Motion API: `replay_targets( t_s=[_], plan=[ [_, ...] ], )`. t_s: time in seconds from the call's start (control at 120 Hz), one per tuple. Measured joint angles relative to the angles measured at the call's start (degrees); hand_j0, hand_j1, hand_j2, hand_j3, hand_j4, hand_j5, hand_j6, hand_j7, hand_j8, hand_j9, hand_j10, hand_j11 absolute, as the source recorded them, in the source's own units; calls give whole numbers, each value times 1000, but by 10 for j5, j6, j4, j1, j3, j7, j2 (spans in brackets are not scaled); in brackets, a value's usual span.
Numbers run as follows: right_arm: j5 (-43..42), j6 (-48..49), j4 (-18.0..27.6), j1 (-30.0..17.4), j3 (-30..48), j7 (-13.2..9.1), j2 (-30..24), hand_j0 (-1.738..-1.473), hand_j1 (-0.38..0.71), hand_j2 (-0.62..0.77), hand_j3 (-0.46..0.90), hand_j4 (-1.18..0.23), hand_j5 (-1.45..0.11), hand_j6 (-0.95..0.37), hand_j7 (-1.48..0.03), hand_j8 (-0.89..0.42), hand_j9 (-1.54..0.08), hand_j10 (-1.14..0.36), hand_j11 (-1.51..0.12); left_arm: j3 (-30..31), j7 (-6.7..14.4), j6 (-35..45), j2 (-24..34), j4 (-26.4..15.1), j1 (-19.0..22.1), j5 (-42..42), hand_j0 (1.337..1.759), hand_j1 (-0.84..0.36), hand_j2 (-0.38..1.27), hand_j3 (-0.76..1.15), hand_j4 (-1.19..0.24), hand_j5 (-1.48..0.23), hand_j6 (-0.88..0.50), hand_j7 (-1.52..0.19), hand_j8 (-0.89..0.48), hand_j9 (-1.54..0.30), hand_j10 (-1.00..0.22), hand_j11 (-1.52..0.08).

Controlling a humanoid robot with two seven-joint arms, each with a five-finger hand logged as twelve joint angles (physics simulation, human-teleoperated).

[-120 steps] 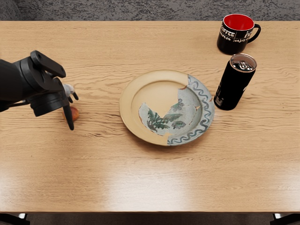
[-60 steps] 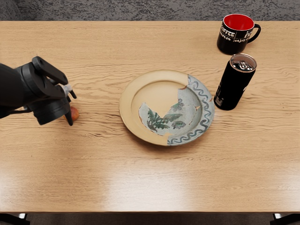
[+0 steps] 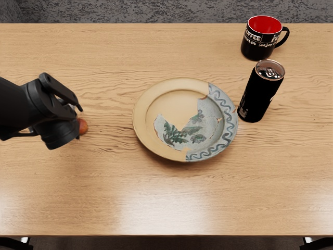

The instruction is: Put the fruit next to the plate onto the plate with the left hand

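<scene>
Left hand (image 3: 56, 122), seen in the head view, comes in from the left edge of the table (image 3: 156, 198) and sits low over the wood about midway between the far and near edges. Its dark bulk covers nearly all of the fruit (image 3: 83, 125), and only a small reddish sliver shows at the hand's right side, touching it or very nearly so. Whether the hand has closed on the fruit or merely rests against it cannot be told, since the hand's own body hides the contact. The fruit appears to lie on the table, left of the plate (image 3: 141, 112) and apart from it, with bare wood between them. The plate lies near the middle of the table with nothing on it. Toward the far right corner stands a black mug (image 3: 261, 37) with a red inside, and nearer than it, just beside the plate's right rim, a tall black drink can. The right arm is out of sight. By my judgement the task is in its early part: the reach to the fruit looks made, the grasp is unconfirmed, and the lift, the carry over the rim and the release onto the plate are all left to do
</scene>
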Motion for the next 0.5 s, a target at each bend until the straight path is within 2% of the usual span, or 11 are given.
replay_targets(
  t_s=[0.5],
  plan=[
    [0,0,0,0,0,0,0,-1658,-331,-3,0,-15,-20,-15,-20,-15,-20,-15,-20,-11,-1,29,0,1,19,-8,1658,-140,82,0,-407,-530,-408,-530,-408,-530,-407,-530]
  ],
)
